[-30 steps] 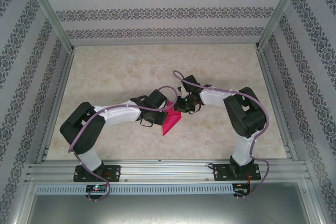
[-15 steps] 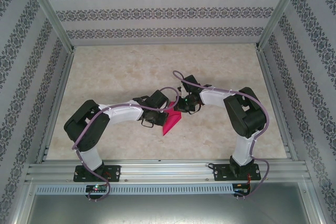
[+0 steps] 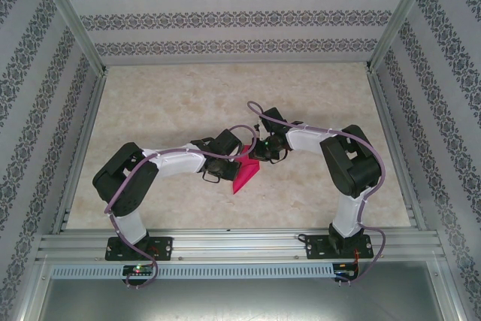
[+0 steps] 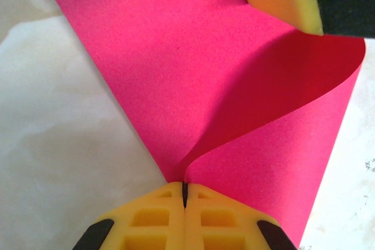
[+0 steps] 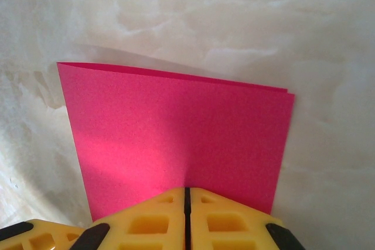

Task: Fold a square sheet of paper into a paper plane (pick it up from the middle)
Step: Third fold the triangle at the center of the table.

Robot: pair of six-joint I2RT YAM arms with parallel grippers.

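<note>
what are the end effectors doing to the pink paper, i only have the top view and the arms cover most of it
Observer: The left end effector is shut on the pink paper, pinching a layer that curls up off the layer below.
Operator: and the right one
Observer: The right end effector is shut on it too, gripping the middle of the edge nearest its camera.
Operator: so is it flat or folded over
Observer: Folded over: the right wrist view shows two layers at the far edge, nearly lined up.
</note>
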